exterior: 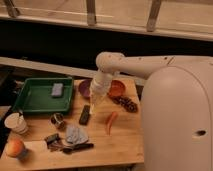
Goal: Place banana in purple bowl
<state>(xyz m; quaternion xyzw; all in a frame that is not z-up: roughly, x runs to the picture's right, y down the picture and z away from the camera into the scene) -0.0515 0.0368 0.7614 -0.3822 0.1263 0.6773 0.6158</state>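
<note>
My gripper (96, 99) hangs from the white arm that reaches in from the right. It is over the table's middle, just right of the purple bowl (84, 88). It is shut on the pale yellow banana (94, 104), which hangs from it a little above the tabletop. The dark rectangular block (85, 115) lies just below and left of the banana. The orange-red carrot-like item (110, 123) lies to the lower right. The purple bowl holds nothing that I can see.
An orange-red bowl (118, 89) stands right of the gripper, with a dark cluster (127, 104) beside it. A green tray (35, 102) holding a grey block (57, 90) is at the left. A white cup (15, 123), an orange fruit (15, 148), a small can (58, 120) and a grey cloth (75, 134) lie near the front.
</note>
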